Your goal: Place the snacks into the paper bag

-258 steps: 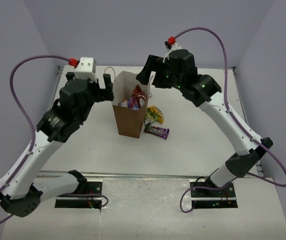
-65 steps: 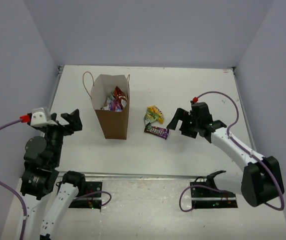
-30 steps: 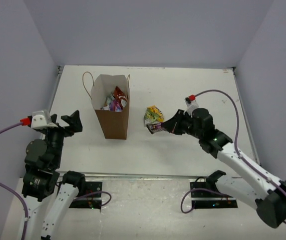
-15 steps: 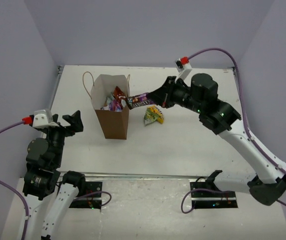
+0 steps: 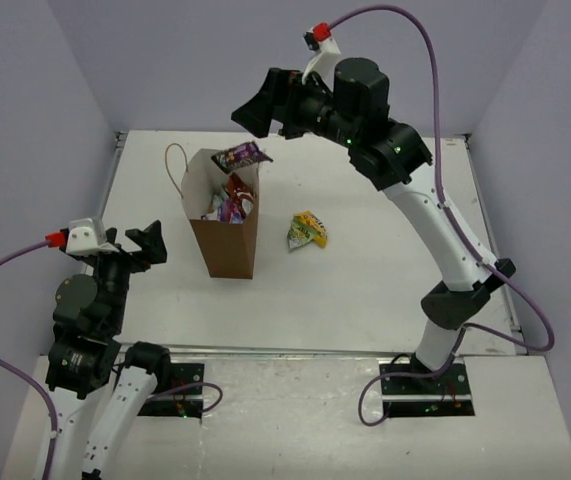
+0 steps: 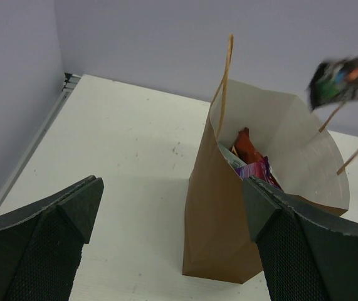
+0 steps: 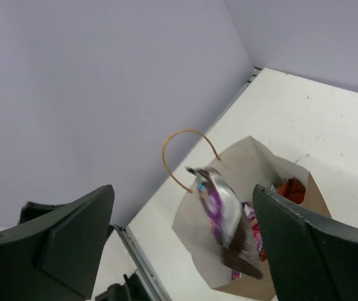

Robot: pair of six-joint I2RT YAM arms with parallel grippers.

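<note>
The brown paper bag [image 5: 227, 245] stands upright at the left middle of the table, with several snacks [image 5: 227, 200] inside. A dark brown and purple candy packet [image 5: 242, 155] hangs blurred in the air just above the bag's mouth, touching nothing. My right gripper [image 5: 270, 110] is high above the bag, open and empty; in its wrist view the packet [image 7: 226, 219] lies between the wide-apart jaws over the bag [image 7: 197, 229]. A yellow-green packet [image 5: 308, 230] lies on the table right of the bag. My left gripper [image 5: 130, 243] is open and empty, well above the table at the near left.
The bag's loop handles [image 5: 173, 165] stick up at its left and right sides. In the left wrist view the bag [image 6: 219, 213] is ahead and the candy packet [image 6: 348, 78] is in the air at upper right. Walls close the table at the back and sides.
My right gripper carried the candy packet from the table up over the bag, rose and opened; the packet is now loose in the air above the bag. The left arm has moved down and away to the near left.
</note>
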